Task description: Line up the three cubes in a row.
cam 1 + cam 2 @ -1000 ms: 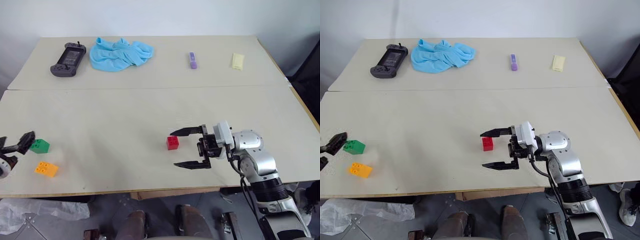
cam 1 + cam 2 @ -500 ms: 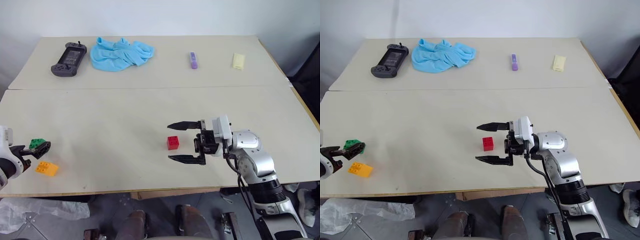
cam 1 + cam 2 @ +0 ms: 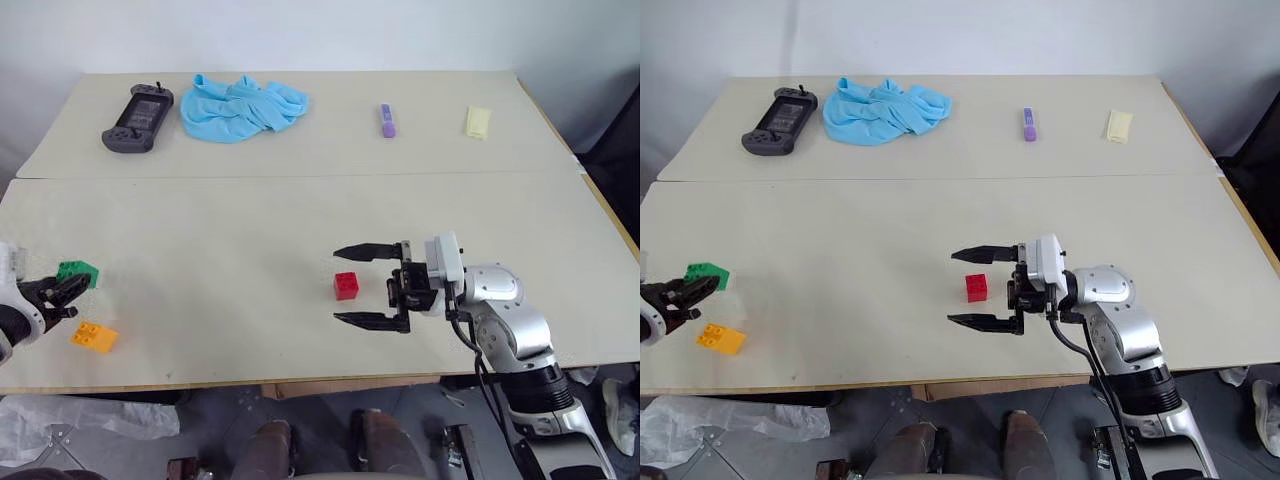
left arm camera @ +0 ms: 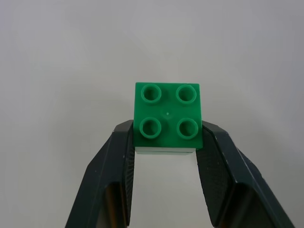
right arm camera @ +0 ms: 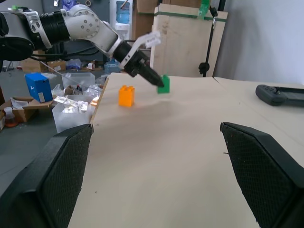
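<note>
Left fingers (image 4: 126,142) pinch green cube (image 4: 167,117); right fingers (image 3: 365,250) wide, flanking red cube (image 3: 346,285); orange cube (image 3: 93,336) nearby.

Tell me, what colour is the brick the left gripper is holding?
Green brick, clearest in the left wrist view.

Glossy studded plastic green brick (image 4: 167,118), textured matt black fingers (image 4: 219,164), crumpled blue cloth (image 3: 241,106), matt pale tabletop (image 3: 230,230).

At the table's left edge, a green brick (image 3: 77,272) is gripped by the left gripper (image 3: 60,288), beside an orange-yellow brick (image 3: 93,337). A red brick (image 3: 346,285) is flanked by the right gripper (image 3: 353,285), spread wide.
</note>
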Tool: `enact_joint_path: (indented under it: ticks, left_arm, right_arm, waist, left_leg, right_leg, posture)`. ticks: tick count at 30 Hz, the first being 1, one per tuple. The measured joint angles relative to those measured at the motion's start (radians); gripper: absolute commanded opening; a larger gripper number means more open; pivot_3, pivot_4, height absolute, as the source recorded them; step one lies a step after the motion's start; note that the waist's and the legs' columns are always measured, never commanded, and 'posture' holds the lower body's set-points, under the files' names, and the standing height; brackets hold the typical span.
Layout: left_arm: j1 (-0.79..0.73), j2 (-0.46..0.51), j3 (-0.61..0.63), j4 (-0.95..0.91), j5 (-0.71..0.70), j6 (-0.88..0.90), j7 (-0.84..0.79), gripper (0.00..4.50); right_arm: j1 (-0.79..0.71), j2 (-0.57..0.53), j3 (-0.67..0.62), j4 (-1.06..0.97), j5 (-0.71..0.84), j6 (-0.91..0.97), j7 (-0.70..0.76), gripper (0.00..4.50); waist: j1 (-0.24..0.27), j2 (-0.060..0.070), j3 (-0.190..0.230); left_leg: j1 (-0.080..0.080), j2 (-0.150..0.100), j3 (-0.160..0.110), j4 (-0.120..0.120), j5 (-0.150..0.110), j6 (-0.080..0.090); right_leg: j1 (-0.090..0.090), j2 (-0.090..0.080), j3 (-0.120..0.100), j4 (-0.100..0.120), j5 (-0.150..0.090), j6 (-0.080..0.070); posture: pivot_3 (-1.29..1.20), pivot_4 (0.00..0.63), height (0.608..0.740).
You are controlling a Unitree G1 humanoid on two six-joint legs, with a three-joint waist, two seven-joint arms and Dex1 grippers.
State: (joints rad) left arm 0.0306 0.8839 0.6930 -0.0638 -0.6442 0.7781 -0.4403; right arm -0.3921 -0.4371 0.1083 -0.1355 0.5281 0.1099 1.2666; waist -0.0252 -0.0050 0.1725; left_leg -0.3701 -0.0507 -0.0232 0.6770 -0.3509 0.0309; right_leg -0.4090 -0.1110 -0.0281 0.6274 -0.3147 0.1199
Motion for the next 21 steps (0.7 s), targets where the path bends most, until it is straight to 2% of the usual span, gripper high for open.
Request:
enact_joint_path:
  ticks: [3,6,8,10,12,15,18,21]
  left_arm:
    - [0.003,0.026,0.027,-0.014,-0.008,-0.180,-0.244,1.48]
    - [-0.079,0.152,-0.016,-0.062,-0.090,-0.205,-0.507,1.48]
    - [-0.199,0.231,-0.135,-0.080,-0.098,-0.205,-0.626,1.48]
    - [-0.374,0.244,-0.344,-0.057,-0.044,-0.219,-0.723,1.48]
    - [-0.535,0.183,-0.560,0.002,0.048,-0.249,-0.809,1.48]
    - [-0.716,0.029,-0.824,0.100,0.192,-0.292,-0.886,1.48]
    - [-0.797,-0.068,-0.982,0.138,0.309,-0.326,-0.908,1.48]
    - [-0.812,-0.134,-1.056,0.176,0.407,-0.344,-0.873,1.48]
  right_arm:
    - [-0.005,-0.010,-0.018,0.005,0.000,0.000,-0.023,4.50]
    - [-0.008,-0.079,-0.086,0.044,-0.012,-0.013,-0.037,4.50]
    - [0.004,-0.118,-0.127,0.059,-0.020,-0.028,-0.038,4.50]
    - [0.024,-0.125,-0.148,0.056,-0.019,-0.032,-0.047,4.50]
    - [0.061,-0.136,-0.161,0.046,-0.015,-0.031,-0.052,4.50]
    - [0.143,-0.166,-0.188,0.012,-0.015,-0.028,-0.064,4.50]
    - [0.230,-0.197,-0.235,-0.035,-0.016,-0.025,-0.094,4.50]
    - [0.321,-0.217,-0.287,-0.103,-0.015,-0.020,-0.143,4.50]
  waist:
    - [-0.001,0.000,0.000]
    - [0.014,0.000,0.001]
    - [0.027,0.003,0.002]
    - [0.029,0.010,0.002]
    - [0.030,0.012,0.001]
    - [0.028,0.011,0.002]
    - [0.020,0.010,0.002]
    - [0.014,0.010,0.003]
  left_leg:
    - [0.000,0.000,0.000,0.001,0.000,0.000]
    - [-0.002,-0.001,-0.003,0.004,0.000,0.000]
    - [0.000,-0.003,-0.005,0.004,0.000,0.001]
    - [0.002,-0.005,-0.006,0.004,0.000,0.002]
    - [0.001,-0.005,-0.006,0.004,0.000,0.002]
    - [-0.004,-0.005,-0.005,0.005,0.001,0.002]
    - [-0.005,-0.006,-0.003,0.005,0.001,0.004]
    - [-0.005,-0.004,-0.001,0.005,0.000,0.004]
  right_leg:
    - [0.000,0.000,-0.001,-0.001,0.000,0.000]
    - [0.002,-0.002,-0.004,-0.004,0.000,-0.001]
    - [0.006,-0.004,-0.005,-0.005,0.000,-0.001]
    - [0.008,-0.004,-0.006,-0.006,0.000,-0.001]
    - [0.007,-0.003,-0.008,0.000,0.000,0.000]
    - [0.003,0.000,-0.014,0.001,0.001,0.000]
    - [0.000,0.000,-0.016,0.002,0.001,0.001]
    - [-0.001,0.000,-0.016,0.002,0.001,0.001]
  posture:
    - [0.00,0.150,0.740]
    - [0.00,0.150,0.740]
    - [0.00,0.150,0.740]
    - [0.00,0.150,0.740]
    - [0.00,0.150,0.740]
    - [0.00,0.150,0.740]
    - [0.00,0.150,0.740]
    - [0.00,0.150,0.740]
